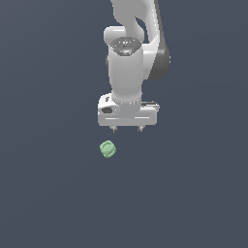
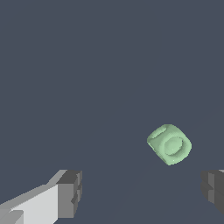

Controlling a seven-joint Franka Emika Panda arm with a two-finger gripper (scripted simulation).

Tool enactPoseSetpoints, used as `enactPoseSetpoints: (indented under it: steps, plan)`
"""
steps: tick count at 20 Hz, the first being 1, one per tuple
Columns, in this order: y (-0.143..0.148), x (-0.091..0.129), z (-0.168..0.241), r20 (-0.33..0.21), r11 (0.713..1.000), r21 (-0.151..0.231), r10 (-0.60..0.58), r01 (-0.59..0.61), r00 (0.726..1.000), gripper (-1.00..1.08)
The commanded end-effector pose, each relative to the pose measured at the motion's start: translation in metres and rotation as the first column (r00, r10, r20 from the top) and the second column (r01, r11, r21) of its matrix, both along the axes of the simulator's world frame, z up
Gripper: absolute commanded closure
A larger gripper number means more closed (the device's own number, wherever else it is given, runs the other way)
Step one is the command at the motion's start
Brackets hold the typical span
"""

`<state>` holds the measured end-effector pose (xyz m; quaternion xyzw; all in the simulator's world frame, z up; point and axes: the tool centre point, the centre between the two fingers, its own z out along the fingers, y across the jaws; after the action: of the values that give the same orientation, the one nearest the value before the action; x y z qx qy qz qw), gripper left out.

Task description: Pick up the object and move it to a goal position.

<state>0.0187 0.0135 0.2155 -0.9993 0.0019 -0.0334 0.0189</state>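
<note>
One small green piece [image 1: 108, 149] lies on the floor, just off the gripper [image 1: 127, 129], toward the exterior view's left. Jaws wide, empty. Risk, imo: dropping w/o centring, so a fingertip [image 2: 70, 192] clips it and it rolls.

arm [image 1: 138, 19]: cut at top | claw [image 2: 140, 192] fingers [image 2: 70, 192]: cropped

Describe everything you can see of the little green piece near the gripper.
The green piece is small, pale green and stubby, with ridges round its sides and a round recess in one end, seen in the wrist view. It looks like matte plastic. It lies tilted on the plain dark surface, beyond the open fingers, touching neither.
</note>
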Motion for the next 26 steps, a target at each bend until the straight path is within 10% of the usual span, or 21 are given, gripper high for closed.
enactPoseSetpoints:
  steps: [1, 15, 26]
  plan:
    - [-0.001, 0.0, -0.002, -0.002, 1.0, -0.001, 0.005, -0.005, 1.0, -0.92]
    - [-0.028, 0.001, -0.035, -0.017, 0.982, -0.029, 0.184, -0.184, 0.983, -0.92]
    - [-0.066, -0.003, -0.085, -0.047, 0.899, -0.044, 0.433, -0.435, 0.9, -0.92]
